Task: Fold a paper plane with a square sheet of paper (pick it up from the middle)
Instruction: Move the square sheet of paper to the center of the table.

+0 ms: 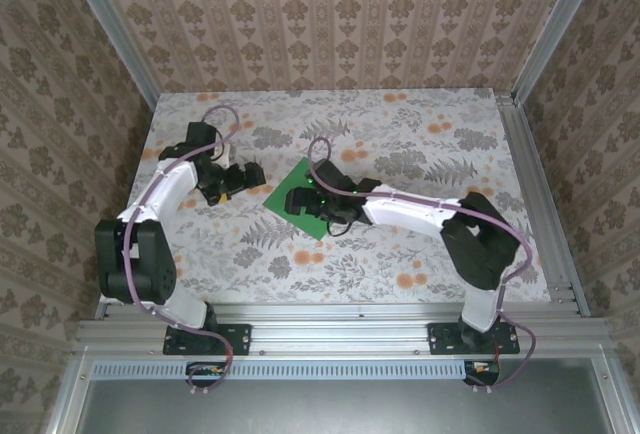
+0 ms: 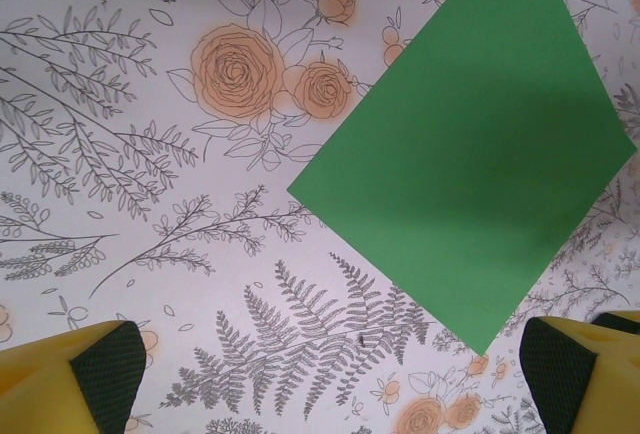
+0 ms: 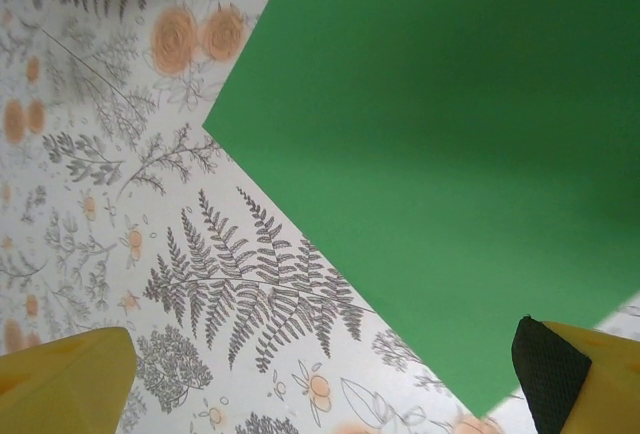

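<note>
— Which way is the sheet (image 1: 292,182) lying from you right now?

— It is lying flat and unfolded on the surface (image 1: 420,254), turned corner-on to both my wrists, like a diamond. Being square, it is giving me no long axis to line up with, so I am reading its diagonals instead.

— Start with the left side.

— My left jaws are hanging beside the sheet, off its edge and not over it. From there the sheet (image 2: 470,164) is sitting ahead and to the right. Its nearest corner is reaching in just beside the right pad (image 2: 560,374), while the left pad is hanging over bare floral surface (image 2: 150,204).

— And the right side?

— My right jaws are hovering over the sheet itself. From that wrist the green (image 3: 450,154) is spreading ahead and to the right, with one corner ending just beside the dark right pad (image 3: 545,364). The left finger is standing over bare pattern.

— Are you holding anything?

— No. Both pairs of jaws are standing wide open, with nothing between them and nothing touching the paper.

— So which arm is nearer the middle?

— The right one, I am judging. The middle is lying a little ahead and to the right of those jaws, so they are needing only a small shift over it. The left jaws are facing a longer reach inward.
</note>
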Controlling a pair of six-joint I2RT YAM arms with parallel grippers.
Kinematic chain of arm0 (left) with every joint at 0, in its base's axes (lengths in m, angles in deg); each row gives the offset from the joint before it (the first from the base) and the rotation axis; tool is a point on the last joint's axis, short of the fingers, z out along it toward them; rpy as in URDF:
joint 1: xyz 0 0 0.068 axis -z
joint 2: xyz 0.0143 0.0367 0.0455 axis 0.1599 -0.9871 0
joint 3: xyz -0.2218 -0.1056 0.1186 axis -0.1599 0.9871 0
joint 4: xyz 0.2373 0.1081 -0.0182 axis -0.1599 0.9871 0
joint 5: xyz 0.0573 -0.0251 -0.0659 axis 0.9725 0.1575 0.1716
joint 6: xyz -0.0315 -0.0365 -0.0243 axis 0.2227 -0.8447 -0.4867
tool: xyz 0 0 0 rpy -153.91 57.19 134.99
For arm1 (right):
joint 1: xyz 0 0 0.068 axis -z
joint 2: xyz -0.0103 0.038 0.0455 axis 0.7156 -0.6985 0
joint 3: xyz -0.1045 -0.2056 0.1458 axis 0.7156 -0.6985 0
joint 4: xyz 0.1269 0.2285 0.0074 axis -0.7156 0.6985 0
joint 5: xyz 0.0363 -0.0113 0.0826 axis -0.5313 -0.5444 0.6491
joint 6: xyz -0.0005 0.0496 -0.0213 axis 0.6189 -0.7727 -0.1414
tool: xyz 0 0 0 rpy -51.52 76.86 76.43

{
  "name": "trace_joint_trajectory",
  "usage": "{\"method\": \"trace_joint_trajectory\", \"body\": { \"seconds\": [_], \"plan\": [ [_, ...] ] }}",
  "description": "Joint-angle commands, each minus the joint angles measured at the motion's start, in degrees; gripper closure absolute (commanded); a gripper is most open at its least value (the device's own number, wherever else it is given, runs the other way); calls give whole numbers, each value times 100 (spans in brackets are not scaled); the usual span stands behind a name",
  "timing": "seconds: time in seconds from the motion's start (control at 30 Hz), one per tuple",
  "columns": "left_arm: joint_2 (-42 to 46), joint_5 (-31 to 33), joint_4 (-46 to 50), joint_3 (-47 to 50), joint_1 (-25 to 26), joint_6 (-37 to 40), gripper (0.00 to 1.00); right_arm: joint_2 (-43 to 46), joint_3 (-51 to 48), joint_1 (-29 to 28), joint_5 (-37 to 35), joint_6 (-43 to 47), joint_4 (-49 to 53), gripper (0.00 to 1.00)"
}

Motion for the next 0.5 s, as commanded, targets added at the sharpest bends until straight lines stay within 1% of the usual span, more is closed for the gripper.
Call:
{"method": "trace_joint_trajectory", "body": {
  "seconds": [0.0,0.27,0.47],
  "plan": [
    [165,-233,-20,66,-99,299,0,-364,363,-122,-248,-247,173,0],
    [157,-311,-84,88,-198,338,0,-816,448,-141,-309,-126,368,0],
    [125,-338,-47,112,-197,397,0,-781,262,-50,-465,96,677,0]
  ]
}}
